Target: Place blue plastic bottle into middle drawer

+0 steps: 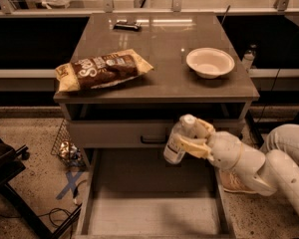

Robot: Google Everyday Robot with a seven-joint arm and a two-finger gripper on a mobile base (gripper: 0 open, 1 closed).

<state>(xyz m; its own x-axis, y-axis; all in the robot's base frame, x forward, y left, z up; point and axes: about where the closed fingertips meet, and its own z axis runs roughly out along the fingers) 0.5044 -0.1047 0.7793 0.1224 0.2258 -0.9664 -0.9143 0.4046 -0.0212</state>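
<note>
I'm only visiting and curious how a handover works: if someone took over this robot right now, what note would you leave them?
Gripper: shut on the blue plastic bottle, which is tilted, cap uppermost, in front of the upper drawer front.
Middle drawer: pulled open, lying below the bottle.
Done: bottle in grasp, above the open drawer's back right part.
Left: lower it onto the drawer floor, release, pull the arm clear.

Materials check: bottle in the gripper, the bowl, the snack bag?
The blue plastic bottle, held by the gripper above the open middle drawer: looks like thin clear plastic, see-through body, white cap. The bowl: matte off-white, probably paper or foam. The snack bag: glossy crinkled film, highlights on folds.
</note>
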